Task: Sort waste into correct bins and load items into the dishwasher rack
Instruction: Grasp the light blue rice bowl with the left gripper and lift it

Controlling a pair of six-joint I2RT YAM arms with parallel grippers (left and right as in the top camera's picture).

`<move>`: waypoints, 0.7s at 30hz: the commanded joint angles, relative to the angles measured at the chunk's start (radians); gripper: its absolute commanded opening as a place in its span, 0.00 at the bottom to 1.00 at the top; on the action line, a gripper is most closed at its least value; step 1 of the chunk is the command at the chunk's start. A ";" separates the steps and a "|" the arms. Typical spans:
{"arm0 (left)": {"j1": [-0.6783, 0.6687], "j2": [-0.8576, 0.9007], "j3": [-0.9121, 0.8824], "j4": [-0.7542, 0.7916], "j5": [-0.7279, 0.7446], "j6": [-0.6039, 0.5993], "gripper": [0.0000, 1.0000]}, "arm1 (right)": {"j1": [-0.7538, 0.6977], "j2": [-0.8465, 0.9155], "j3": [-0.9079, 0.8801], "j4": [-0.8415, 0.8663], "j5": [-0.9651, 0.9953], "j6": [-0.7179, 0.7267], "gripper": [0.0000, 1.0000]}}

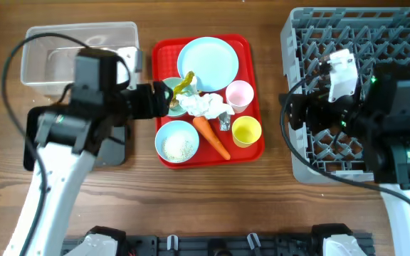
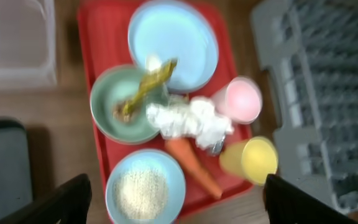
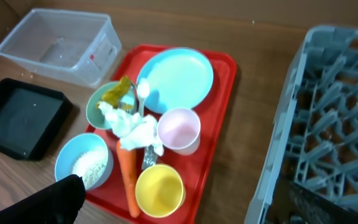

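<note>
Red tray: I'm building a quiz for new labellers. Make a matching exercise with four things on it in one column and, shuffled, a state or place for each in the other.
Things:
1. teal bowl
2. blue bowl
3. yellow cup
4. carrot

States:
A. empty
B. orange, lying flat by the tissue
C. holds rice
D. holds a yellow-green scrap

Pairs: 1-D, 2-C, 3-A, 4-B
</note>
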 commanded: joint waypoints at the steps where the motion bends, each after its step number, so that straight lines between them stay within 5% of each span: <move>1: -0.018 0.097 0.010 -0.108 -0.027 -0.035 0.75 | 0.004 0.050 0.023 -0.023 -0.012 0.020 0.99; 4: -0.075 0.173 0.010 -0.182 -0.029 -0.038 0.63 | 0.004 0.097 0.023 -0.018 -0.013 0.039 0.99; 13: -0.453 0.412 -0.016 -0.130 -0.212 -0.122 0.57 | 0.004 0.170 0.023 -0.024 -0.012 0.044 0.99; 21: -0.517 0.623 -0.016 -0.066 -0.298 -0.197 0.46 | 0.004 0.170 0.023 -0.051 0.019 0.037 1.00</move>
